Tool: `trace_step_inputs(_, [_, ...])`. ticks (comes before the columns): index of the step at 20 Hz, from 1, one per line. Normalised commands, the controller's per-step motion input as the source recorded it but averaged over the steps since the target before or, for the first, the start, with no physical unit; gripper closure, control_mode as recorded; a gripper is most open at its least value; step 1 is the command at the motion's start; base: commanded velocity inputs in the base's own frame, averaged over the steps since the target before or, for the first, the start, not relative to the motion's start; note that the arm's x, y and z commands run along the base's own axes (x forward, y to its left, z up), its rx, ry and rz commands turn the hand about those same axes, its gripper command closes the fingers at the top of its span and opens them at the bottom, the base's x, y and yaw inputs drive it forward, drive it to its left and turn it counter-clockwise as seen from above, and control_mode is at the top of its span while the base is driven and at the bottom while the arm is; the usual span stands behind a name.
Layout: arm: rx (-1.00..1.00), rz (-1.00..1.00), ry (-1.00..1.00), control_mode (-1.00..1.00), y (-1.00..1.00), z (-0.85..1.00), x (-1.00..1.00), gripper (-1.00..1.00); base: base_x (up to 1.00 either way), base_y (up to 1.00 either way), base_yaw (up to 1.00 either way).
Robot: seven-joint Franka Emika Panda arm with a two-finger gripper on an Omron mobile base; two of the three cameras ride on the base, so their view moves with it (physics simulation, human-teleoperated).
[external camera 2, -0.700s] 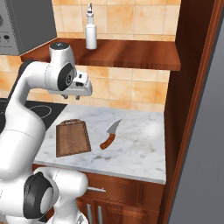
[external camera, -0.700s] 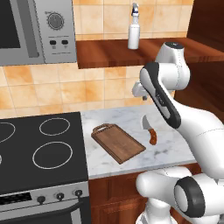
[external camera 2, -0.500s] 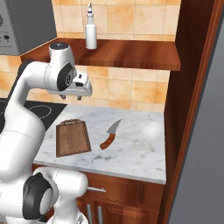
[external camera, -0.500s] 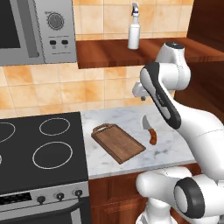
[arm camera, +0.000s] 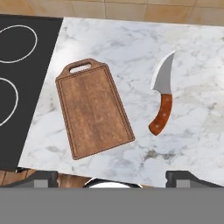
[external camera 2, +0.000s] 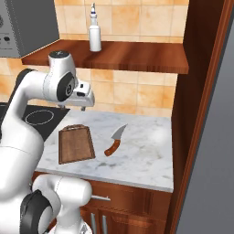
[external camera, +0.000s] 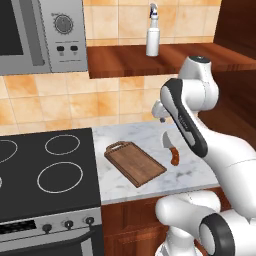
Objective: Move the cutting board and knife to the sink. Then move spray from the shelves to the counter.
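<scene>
Gripper point(arm camera: 112, 177) is held high, jaws spread, nothing pinched. Cutting board point(arm camera: 94, 112) lies flat on the counter point(arm camera: 131, 43), knife point(arm camera: 162, 97) just beside it. Descent should be centred over the board's loop handle point(arm camera: 81, 66) before closing.

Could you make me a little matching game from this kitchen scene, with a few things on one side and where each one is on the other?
Things:
1. cutting board
2. knife
3. spray bottle
4. gripper

Places:
A. upright on the wooden shelf
B. open, in the air above the counter
C. flat on the counter, next to the stovetop
D. on the counter, on the board's far side from the stovetop

Pairs: 1-C, 2-D, 3-A, 4-B
</scene>
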Motion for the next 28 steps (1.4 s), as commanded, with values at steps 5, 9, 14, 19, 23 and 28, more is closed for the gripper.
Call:
trace_step_inputs(5, [-0.03,-0.01,-0.01,-1.00,0.06,-0.22,-0.05,-1.00,0.00,0.00,0.00])
trace_step_inputs(9, [-0.01,-0.07,0.00,-1.00,0.09,-0.24,0.05,-1.00,0.00,0.00,0.00])
trace_step_inputs(14, [0.00,-0.14,0.00,-1.00,0.25,-0.29,0.20,-1.00,0.00,0.00,0.00])
trace_step_inputs(19, [0.00,-0.14,0.03,-1.00,0.28,-0.28,0.27,-1.00,0.00,0.00,0.00])
trace_step_inputs(23, [0.00,-0.08,0.02,-1.00,0.17,-0.29,0.32,-1.00,0.00,0.00,0.00])
trace_step_inputs(28, [0.00,-0.03,0.00,-1.00,0.03,-0.29,0.36,-1.00,0.00,0.00,0.00])
